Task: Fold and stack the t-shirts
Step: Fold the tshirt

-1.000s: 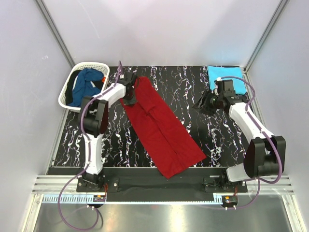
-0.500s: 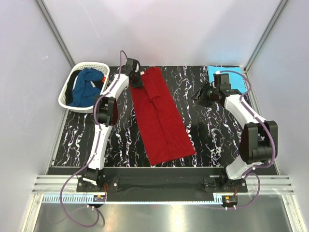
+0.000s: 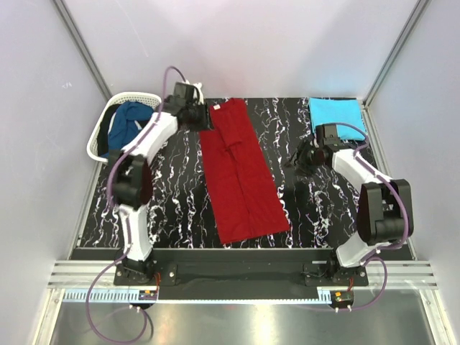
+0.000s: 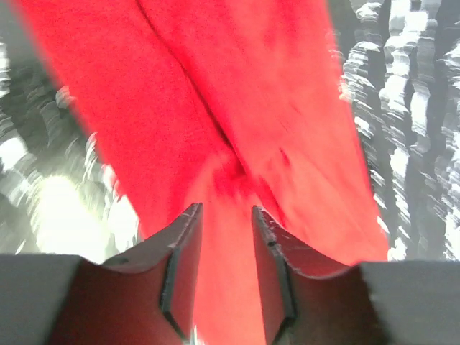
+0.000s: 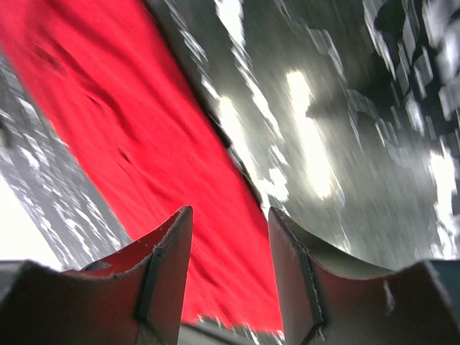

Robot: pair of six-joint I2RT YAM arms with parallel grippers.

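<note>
The deep red t-shirt [image 3: 241, 172] lies flat as a long folded strip down the middle of the table. It also shows in the left wrist view [image 4: 237, 93] and the right wrist view [image 5: 108, 108]. My left gripper [image 3: 203, 118] is at the strip's far left corner, jaws a little apart, with red cloth showing between them [image 4: 224, 215]. My right gripper [image 3: 300, 157] hovers open and empty to the right of the strip [image 5: 230, 215]. The turquoise t-shirt [image 3: 334, 111] lies folded at the back right. The dark blue t-shirt [image 3: 129, 123] is bunched in the basket.
A white lattice basket [image 3: 100, 147] stands at the back left, off the table's left edge. The black marbled table top [image 3: 172, 194] is bounded by grey walls on three sides. My right arm's shadow falls beside the strip.
The left gripper dragged the red shirt's far end toward the back, straightening the strip, then shifted slightly left. The right gripper moved nearer and stays beside the strip.
</note>
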